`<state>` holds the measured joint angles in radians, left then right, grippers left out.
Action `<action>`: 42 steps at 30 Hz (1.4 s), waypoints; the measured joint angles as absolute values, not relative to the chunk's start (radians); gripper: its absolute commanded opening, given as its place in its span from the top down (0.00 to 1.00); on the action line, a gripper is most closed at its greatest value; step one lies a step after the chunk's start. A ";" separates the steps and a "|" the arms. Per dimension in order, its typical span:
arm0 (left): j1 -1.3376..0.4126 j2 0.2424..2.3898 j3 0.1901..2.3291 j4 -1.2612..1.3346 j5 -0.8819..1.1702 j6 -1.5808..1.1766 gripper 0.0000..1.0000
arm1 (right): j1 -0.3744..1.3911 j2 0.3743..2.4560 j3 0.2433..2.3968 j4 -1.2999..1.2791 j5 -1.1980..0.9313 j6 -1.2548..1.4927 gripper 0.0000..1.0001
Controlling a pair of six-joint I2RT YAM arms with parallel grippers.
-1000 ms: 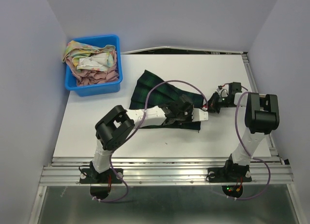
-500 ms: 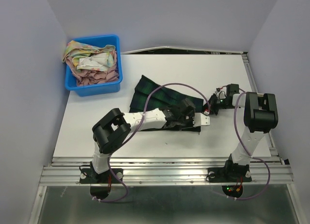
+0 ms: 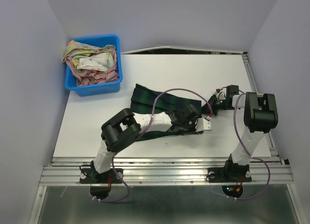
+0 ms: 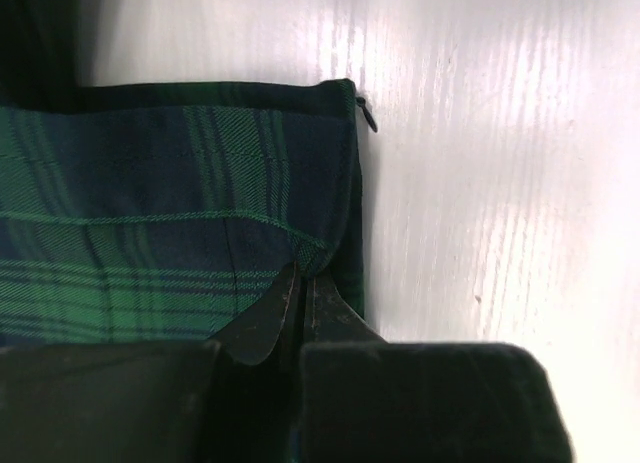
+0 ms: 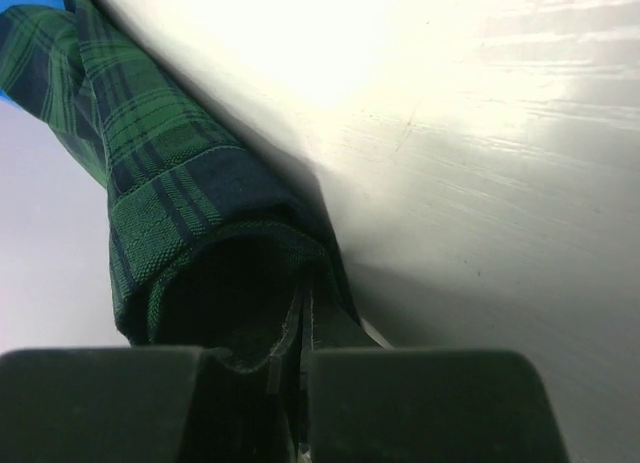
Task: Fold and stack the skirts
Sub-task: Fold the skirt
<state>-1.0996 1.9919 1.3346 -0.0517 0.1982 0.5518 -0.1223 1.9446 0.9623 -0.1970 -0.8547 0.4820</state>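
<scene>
The dark green-navy plaid skirt (image 3: 157,100) lies as a narrow folded band across the middle of the white table (image 3: 193,69). My left gripper (image 3: 196,120) is shut on its right near edge. In the left wrist view the closed tips (image 4: 303,275) pinch a fold of plaid (image 4: 170,203) next to the zip corner. My right gripper (image 3: 212,108) is shut on the skirt's right end. In the right wrist view the cloth (image 5: 160,183) loops over the closed tips (image 5: 305,305). The pale yellow floral skirt (image 3: 80,50) lies in the blue bin.
The blue plastic bin (image 3: 94,91) stands at the far left and holds the floral skirt with other pinkish and white cloth (image 3: 97,71). A metal rail (image 3: 164,168) runs along the table's near edge. Purple cables arc over the skirt.
My left gripper has moved toward the table's near edge with the plaid skirt's right near edge. The skirt's far part has been drawn over into a narrower band.
</scene>
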 measured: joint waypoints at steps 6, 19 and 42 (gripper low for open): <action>-1.100 2.038 1.348 -0.012 0.207 0.562 0.90 | -0.118 1.943 1.017 -0.311 -0.852 0.368 0.96; -1.100 1.946 1.166 0.109 0.266 0.698 0.87 | -0.275 1.918 1.386 -0.730 -0.839 0.022 0.68; -1.105 1.852 1.032 0.138 0.216 0.841 0.90 | -0.037 2.116 1.323 -0.730 -0.894 -0.087 0.85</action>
<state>-1.1053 1.8523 1.0321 0.1383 0.2157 0.8410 -0.0368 2.1159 1.3231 -0.7300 -0.8944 -0.0868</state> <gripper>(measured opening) 0.135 0.149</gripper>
